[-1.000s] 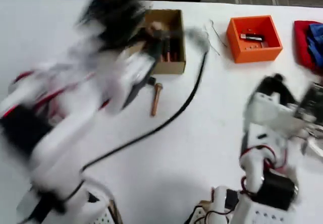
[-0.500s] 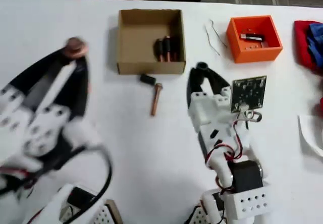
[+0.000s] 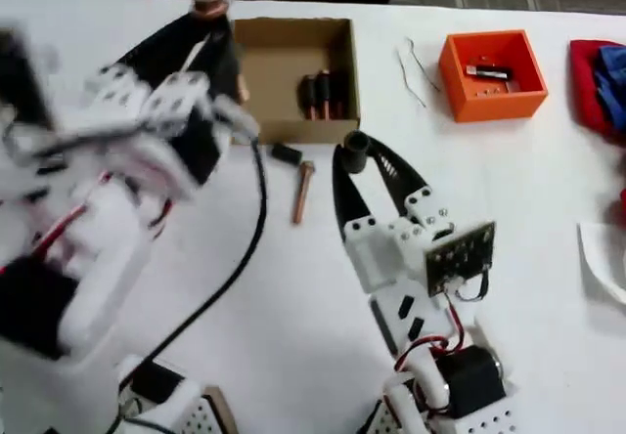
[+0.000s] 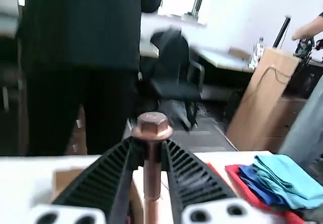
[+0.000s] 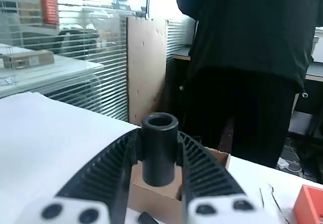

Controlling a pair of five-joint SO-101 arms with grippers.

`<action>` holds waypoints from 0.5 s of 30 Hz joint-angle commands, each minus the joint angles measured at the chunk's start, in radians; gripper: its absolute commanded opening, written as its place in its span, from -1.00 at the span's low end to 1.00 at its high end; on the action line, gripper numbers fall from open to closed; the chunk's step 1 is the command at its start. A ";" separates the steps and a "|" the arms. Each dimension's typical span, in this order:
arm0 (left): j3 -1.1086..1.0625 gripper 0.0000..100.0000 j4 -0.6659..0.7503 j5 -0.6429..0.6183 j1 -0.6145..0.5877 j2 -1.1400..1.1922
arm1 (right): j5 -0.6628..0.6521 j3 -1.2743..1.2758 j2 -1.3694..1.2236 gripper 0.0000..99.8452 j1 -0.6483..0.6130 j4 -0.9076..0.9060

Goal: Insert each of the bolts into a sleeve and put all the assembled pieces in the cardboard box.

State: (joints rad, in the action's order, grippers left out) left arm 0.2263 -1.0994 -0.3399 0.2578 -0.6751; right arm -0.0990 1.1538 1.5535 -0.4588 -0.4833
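Note:
My left gripper (image 3: 207, 25) is raised at the table's left, just left of the cardboard box (image 3: 256, 74), and is shut on a copper bolt (image 4: 151, 158) held upright with its hex head (image 3: 208, 3) on top. My right gripper (image 3: 364, 165) stands in the middle, shut on a black sleeve (image 5: 159, 148) whose open end faces up; the same sleeve (image 3: 353, 151) sits just below the box's front wall. A loose copper bolt (image 3: 302, 192) and a loose black sleeve (image 3: 286, 153) lie on the table in front of the box. Assembled pieces (image 3: 323, 95) rest inside the box.
An orange tray (image 3: 492, 102) with a small dark part stands at the back right. A thin wire (image 3: 416, 65) lies between box and tray. Red and blue cloths (image 3: 598, 80) sit at the right edge. A black cable (image 3: 235, 278) trails from the left arm.
The left arm swung up and right, carrying its bolt to beside the box. The right arm came in from the right to the middle with its sleeve and tilted left.

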 commanded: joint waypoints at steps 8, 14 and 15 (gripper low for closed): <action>0.134 -0.95 -0.054 -0.167 0.074 0.152 | -0.023 0.005 0.015 -0.96 -0.007 0.030; 0.147 -0.95 -0.043 -0.164 0.163 0.218 | -0.023 0.000 0.015 -0.96 -0.002 0.030; 0.156 -0.95 -0.038 -0.164 0.166 0.224 | -0.023 0.000 0.015 -0.96 -0.002 0.030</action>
State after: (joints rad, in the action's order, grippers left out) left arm 0.3214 -1.1500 -0.5010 0.4035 -0.4588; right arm -0.1143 1.1661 1.5581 -0.4588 -0.4787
